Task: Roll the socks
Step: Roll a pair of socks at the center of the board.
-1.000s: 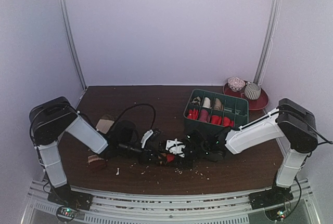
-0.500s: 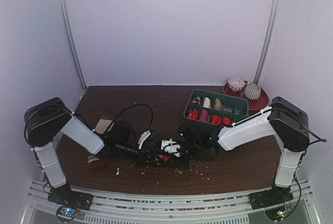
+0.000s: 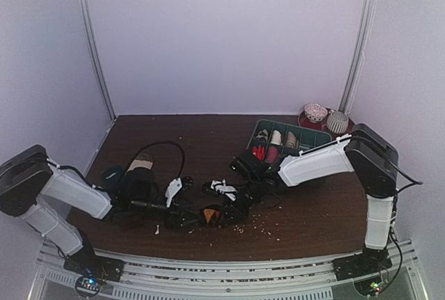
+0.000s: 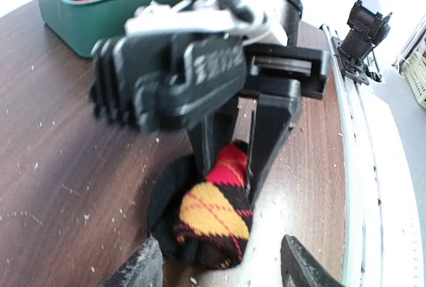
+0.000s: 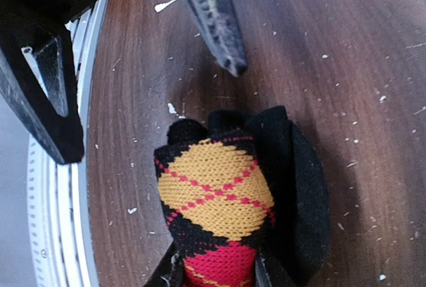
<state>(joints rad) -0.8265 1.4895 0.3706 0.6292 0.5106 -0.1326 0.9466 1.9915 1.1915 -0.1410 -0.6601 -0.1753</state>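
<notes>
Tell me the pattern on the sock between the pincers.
Black sock with yellow-orange and red argyle diamonds; clearest in the right wrist view.

High rear view overlooks the table (image 3: 201, 140); both close wrist views share the sock (image 4: 213, 214).

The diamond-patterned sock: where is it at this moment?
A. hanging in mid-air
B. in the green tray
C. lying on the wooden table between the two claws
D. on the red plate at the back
C: the argyle sock lies on the brown table, with the right gripper closed on its red end and the open left gripper facing it.
</notes>
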